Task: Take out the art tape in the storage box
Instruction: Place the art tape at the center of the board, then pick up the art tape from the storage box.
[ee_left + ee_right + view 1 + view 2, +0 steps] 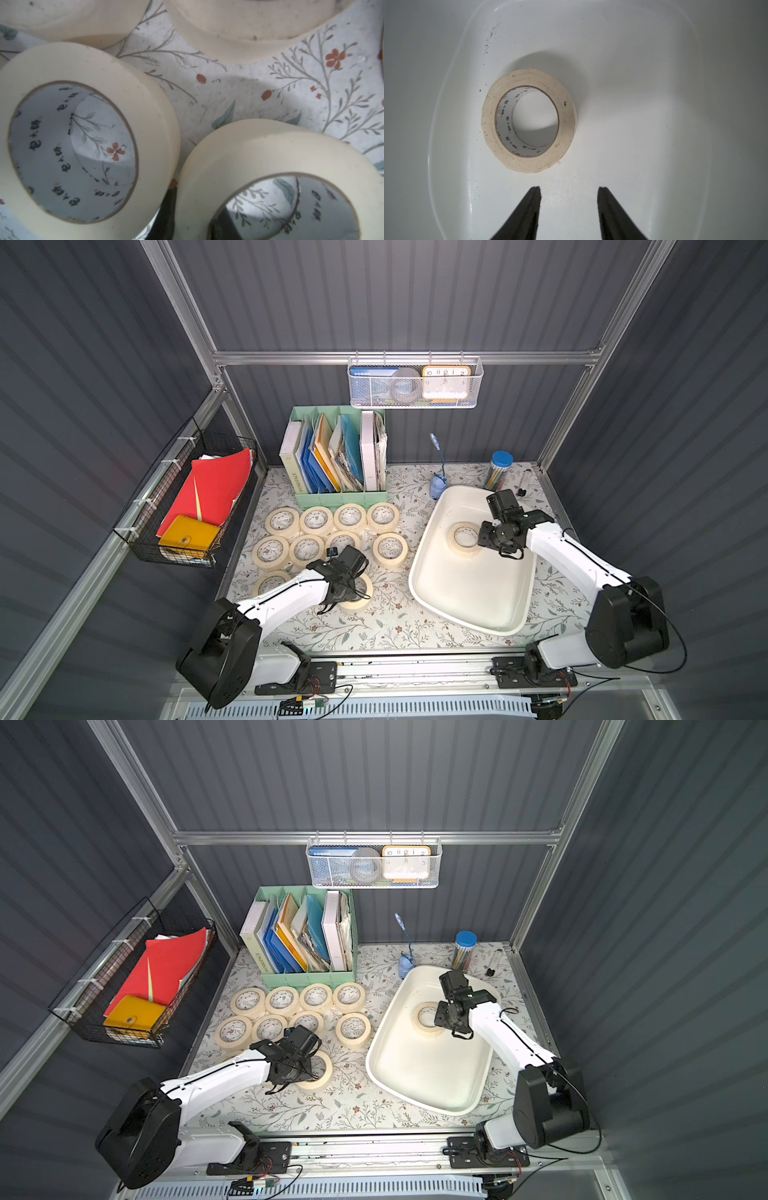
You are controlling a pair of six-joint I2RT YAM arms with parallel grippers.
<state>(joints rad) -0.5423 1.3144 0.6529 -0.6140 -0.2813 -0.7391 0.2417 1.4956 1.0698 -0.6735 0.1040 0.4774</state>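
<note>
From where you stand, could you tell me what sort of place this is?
Probably a mock-up office or craft desk: a mint-green file organizer, a jar of pencils, and masking-tape rolls on a floral tabletop.

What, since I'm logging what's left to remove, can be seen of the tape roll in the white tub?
The tape roll is a cream ring, paper-like, with faint specks and a white inner core printed with small black marks. It lies flat on the floor of the white tub, alone, hole up. The right gripper hangs open just short of it, not touching.
</note>
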